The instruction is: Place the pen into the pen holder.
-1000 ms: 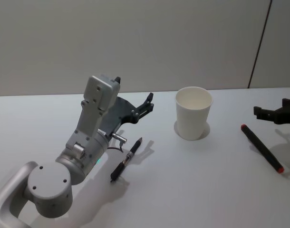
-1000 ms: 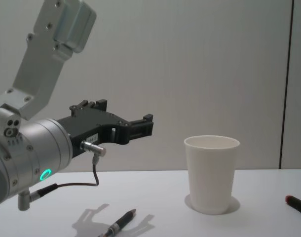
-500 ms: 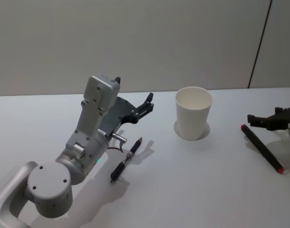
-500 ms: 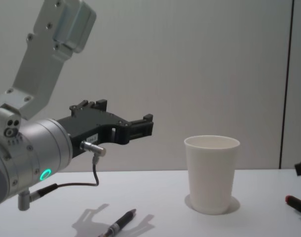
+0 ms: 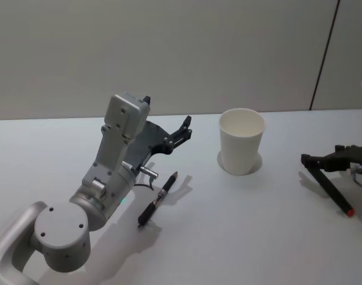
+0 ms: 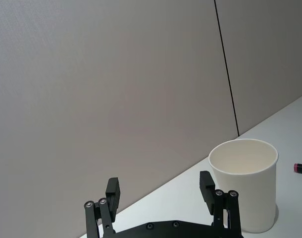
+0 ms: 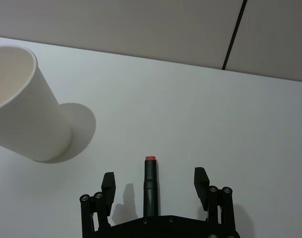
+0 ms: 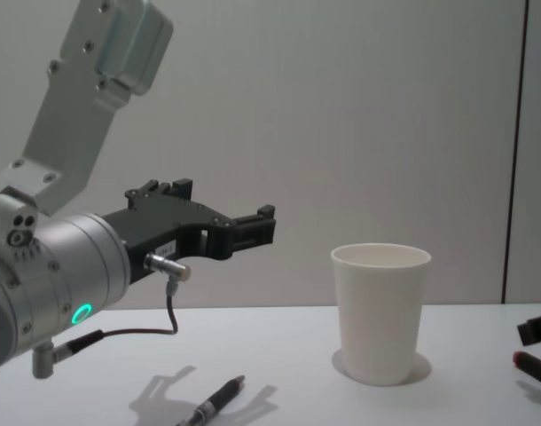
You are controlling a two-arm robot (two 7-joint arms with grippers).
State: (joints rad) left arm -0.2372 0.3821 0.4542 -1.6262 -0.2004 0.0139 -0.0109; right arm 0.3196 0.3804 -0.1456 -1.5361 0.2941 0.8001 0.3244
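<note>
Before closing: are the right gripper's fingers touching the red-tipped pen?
Apart. The right wrist view shows bare table between the red-tipped pen and each finger of the right gripper.
</note>
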